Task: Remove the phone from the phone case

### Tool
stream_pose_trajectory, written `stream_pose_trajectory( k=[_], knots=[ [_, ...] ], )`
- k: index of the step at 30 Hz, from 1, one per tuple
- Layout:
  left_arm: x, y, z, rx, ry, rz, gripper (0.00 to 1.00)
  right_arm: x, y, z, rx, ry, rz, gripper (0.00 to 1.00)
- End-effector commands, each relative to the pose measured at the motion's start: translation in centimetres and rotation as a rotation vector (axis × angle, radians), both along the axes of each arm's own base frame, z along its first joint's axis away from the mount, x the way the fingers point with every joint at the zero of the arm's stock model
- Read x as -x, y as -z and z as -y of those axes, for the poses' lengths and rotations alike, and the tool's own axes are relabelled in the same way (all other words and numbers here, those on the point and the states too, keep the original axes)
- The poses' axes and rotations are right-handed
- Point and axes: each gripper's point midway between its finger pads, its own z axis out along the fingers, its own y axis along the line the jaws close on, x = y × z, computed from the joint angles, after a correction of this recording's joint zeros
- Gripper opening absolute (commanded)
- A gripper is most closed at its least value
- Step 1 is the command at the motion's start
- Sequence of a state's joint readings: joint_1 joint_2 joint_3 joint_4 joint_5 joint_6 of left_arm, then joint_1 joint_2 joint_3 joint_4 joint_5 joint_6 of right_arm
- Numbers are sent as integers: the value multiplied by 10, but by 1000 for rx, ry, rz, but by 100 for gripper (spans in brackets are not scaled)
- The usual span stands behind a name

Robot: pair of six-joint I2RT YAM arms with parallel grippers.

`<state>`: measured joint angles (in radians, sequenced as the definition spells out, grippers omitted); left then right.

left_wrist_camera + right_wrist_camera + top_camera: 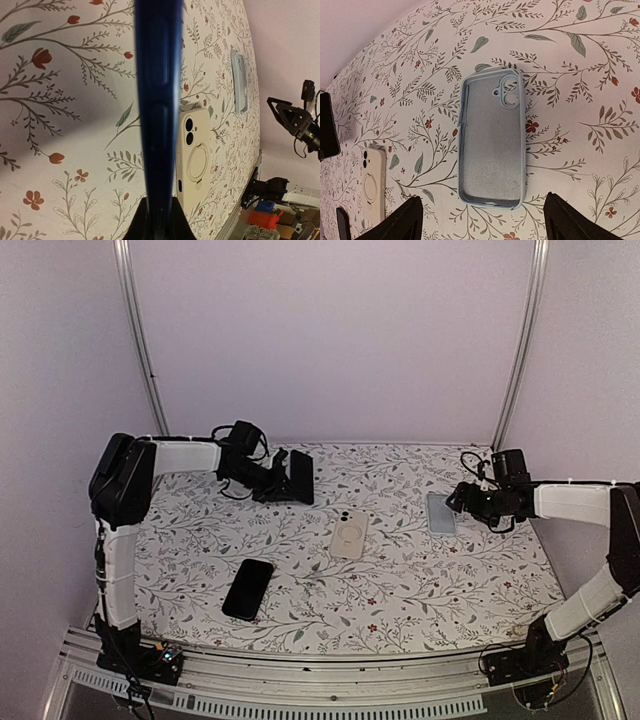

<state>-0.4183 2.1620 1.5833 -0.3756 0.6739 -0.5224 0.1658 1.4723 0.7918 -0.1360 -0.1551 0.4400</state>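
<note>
A dark blue phone (159,110) stands on edge at the back left of the table (300,478), with my left gripper (159,220) shut on its lower end (283,481). An empty pale blue phone case (492,145) lies open side up on the right of the table (441,512). My right gripper (482,200) hovers just over the case's near end with its jaws wide open and nothing between them (457,502).
A cream phone case with a ring on its back (349,533) lies camera side up mid-table (192,160) (372,180). A black phone (248,588) lies flat near the front left. The floral cloth (400,580) covers the table.
</note>
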Motion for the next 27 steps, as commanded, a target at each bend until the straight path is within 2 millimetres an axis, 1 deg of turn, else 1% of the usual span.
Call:
stream_pose_trajectory(
  k=[1, 5, 10, 14, 16, 18, 22, 27],
  knots=[
    [-10, -3, -3, 60, 42, -21, 4, -2, -19, -8, 11, -34, 47, 86],
    [-12, 8, -6, 71, 48, -57, 6, -1, -21, -15, 4, -54, 54, 87],
    [-14, 23, -14, 54, 40, -88, 11, -1, -21, -21, 0, -72, 56, 88],
    [-16, 32, -21, 40, 29, -103, 16, -1, -23, -27, -5, -83, 60, 88],
    [-18, 36, -25, 25, 23, -105, 21, -2, -23, -30, -6, -90, 62, 88],
    [-19, 38, -29, 10, 14, -106, 23, -2, -23, -33, -9, -96, 60, 88],
    [-21, 39, -35, -25, -2, -95, 31, -3, -23, -39, -11, -107, 56, 88],
    [-22, 41, -44, -76, -30, -78, 38, -3, -23, -48, -14, -124, 52, 88]
  ],
)
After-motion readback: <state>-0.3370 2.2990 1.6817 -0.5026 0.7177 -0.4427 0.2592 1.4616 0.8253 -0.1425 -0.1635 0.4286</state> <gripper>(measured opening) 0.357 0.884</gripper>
